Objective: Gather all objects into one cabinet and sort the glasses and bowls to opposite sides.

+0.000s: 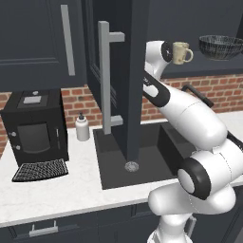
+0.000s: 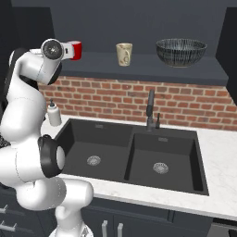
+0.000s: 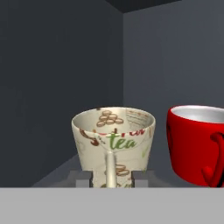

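My shelf (image 2: 139, 65) inside the dark cabinet carries four things in a row: a beige mug at the left, the red cup just beside it, another beige mug (image 2: 124, 54) further right, and the wide dark bowl (image 2: 181, 52) at the far right.

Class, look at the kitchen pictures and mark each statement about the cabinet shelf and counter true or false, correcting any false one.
1. The dark patterned bowl sits on the shelf, right of the beige mug. True.
2. The red cup lies in the sink. False: it stands on the shelf.
3. The beige mug in the hand view has "tea" printed on it. True.
4. The coffee machine stands right of the sink in the left base view. False: it stands left.
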